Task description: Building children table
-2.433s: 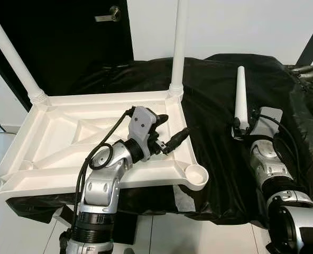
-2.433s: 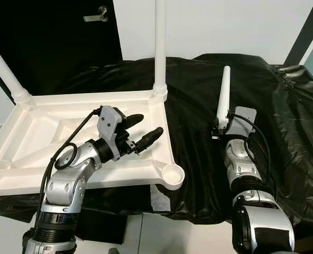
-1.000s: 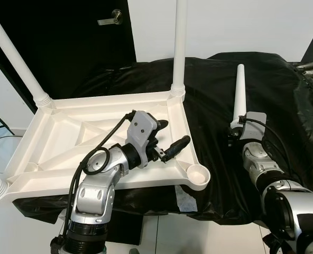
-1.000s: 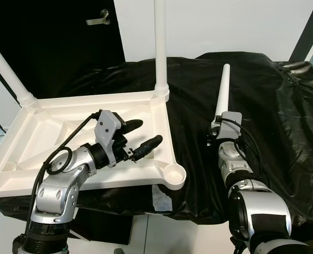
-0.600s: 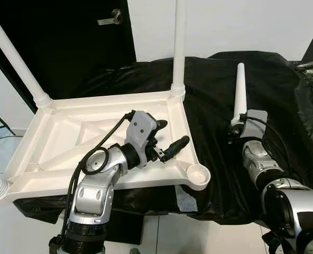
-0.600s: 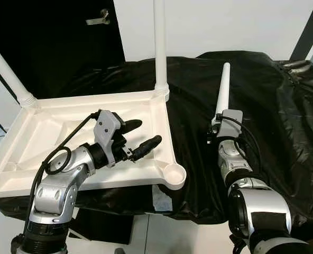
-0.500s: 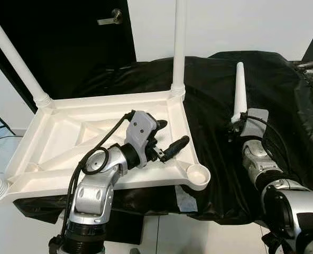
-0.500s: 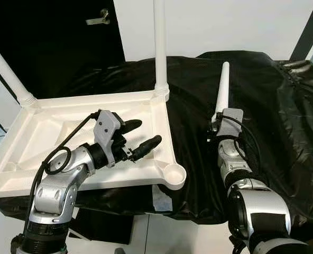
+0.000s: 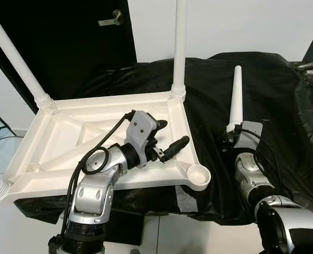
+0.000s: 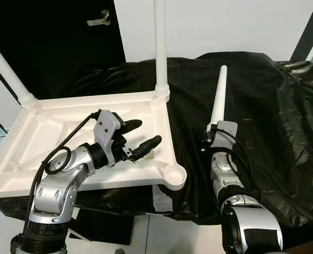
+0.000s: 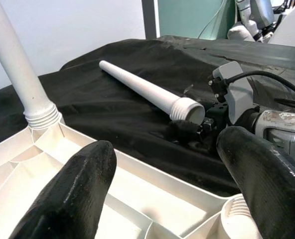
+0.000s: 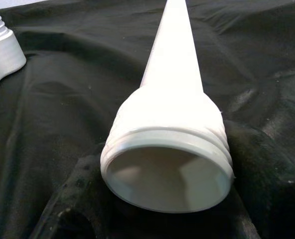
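Since the earlier frame, our right gripper (image 9: 231,132), clamped on the loose leg (image 9: 234,98), has moved nearer the tabletop's (image 9: 66,174) empty socket (image 9: 198,173); our left gripper (image 9: 167,136) hovers, fingers apart.

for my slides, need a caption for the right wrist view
Right gripper clamps the threaded open end of a tapered white plastic table leg above black cloth.

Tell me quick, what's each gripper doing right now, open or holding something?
Left gripper: open, empty, over the upturned white tabletop.
Right gripper: shut on the loose white table leg, near its threaded end.
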